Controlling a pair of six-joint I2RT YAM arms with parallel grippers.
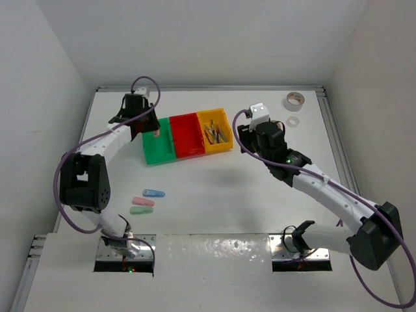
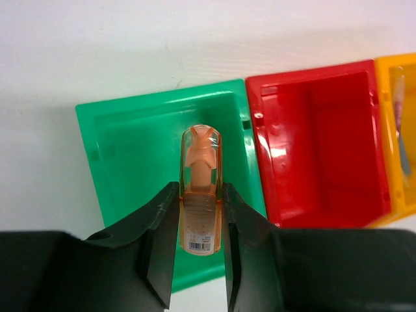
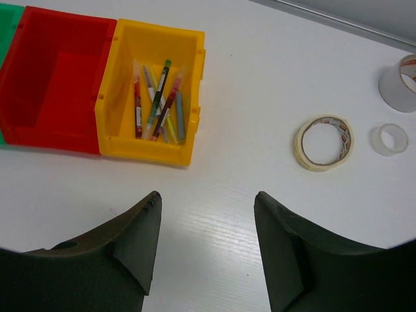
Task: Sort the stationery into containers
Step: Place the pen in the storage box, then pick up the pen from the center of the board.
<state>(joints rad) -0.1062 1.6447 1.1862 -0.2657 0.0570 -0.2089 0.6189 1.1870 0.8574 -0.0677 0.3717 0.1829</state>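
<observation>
Pens (image 3: 158,101) fill the yellow bin (image 3: 146,151); left tool (image 2: 200,195) holds orange pastel (image 2: 200,162) over green bin (image 2: 130,149), right tool (image 3: 207,201) wide; 3 pastels (image 1: 143,201), 3 tape rolls (image 3: 323,143) unsorted.

The yellow bin (image 3: 146,148) is smooth, glossy plastic, as are the red bin (image 2: 325,130) beside it and the green bin (image 2: 130,149) beyond. The orange pastel piece (image 2: 200,162) has a clear, shiny shell with a paper label. Right of the yellow bin, the tan tape roll (image 3: 323,143) looks matt and papery. The white table (image 3: 260,65) shows a faint grain. The left gripper (image 2: 200,195) and right gripper (image 3: 207,214) are matt black plastic.
</observation>
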